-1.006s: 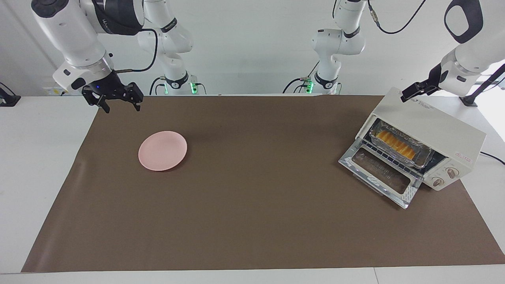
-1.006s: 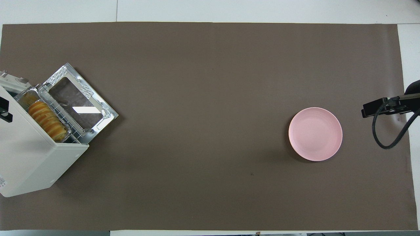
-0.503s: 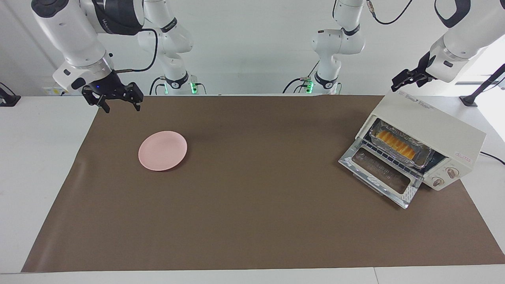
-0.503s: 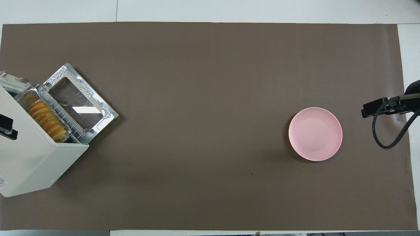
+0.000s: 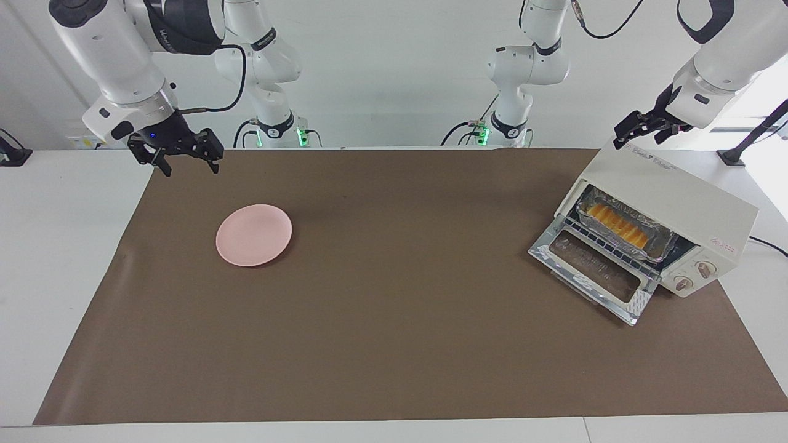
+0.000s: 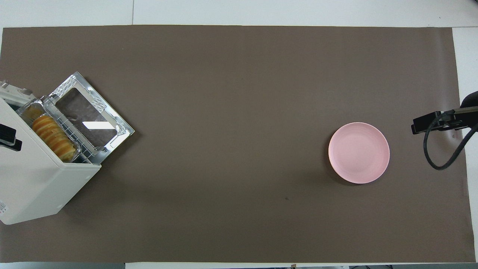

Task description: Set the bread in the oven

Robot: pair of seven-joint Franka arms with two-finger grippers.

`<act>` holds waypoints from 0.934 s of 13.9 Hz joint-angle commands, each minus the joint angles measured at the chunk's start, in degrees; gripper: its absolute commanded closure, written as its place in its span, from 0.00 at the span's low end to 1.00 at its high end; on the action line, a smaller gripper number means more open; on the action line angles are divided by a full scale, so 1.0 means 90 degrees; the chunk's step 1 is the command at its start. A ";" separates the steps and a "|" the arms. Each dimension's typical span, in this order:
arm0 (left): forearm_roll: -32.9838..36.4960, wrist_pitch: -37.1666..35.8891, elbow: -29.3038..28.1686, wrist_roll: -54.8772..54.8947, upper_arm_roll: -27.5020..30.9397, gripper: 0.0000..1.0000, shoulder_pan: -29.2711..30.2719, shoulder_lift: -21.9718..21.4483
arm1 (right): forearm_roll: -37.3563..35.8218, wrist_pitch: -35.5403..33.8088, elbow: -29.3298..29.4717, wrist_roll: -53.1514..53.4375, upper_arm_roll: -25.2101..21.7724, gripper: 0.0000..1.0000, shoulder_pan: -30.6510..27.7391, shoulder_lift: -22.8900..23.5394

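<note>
The bread (image 5: pixel 617 224) (image 6: pixel 52 138), a ridged yellow-orange loaf, lies in a crinkled foil tray (image 5: pixel 662 238) (image 6: pixel 27 110) on the wire rack inside the cream-white oven (image 5: pixel 671 191) (image 6: pixel 33 179). The oven stands at the left arm's end of the table. Its glass door (image 5: pixel 594 277) (image 6: pixel 89 119) hangs down open. My left gripper (image 5: pixel 640 126) hovers open and empty just above the oven's top, behind the open front. My right gripper (image 5: pixel 181 155) hangs open and empty over the mat's edge at the right arm's end.
A round pink plate (image 5: pixel 253 235) (image 6: pixel 359 152) with nothing on it sits on the brown mat (image 5: pixel 394 320) toward the right arm's end. A black cable (image 6: pixel 440 149) loops from the right arm. A power cord (image 5: pixel 769 245) leaves the oven's side.
My left gripper has lifted a little off the oven's top and drifted slightly toward the table's middle. Bread, tray, door, plate and right arm have not moved.
</note>
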 commanded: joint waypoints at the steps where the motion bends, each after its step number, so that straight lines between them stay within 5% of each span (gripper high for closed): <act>1: -0.0121 0.0304 -0.0051 0.0298 -0.0210 0.00 0.0011 -0.0061 | 0.0115 -0.0087 -0.0026 -0.0074 0.0075 0.00 -0.0125 -0.0076; 13: -0.0111 0.0609 -0.0364 0.0473 -0.0680 0.00 0.0030 0.0125 | 0.0115 -0.0087 -0.0026 -0.0074 0.0075 0.00 -0.0125 -0.0076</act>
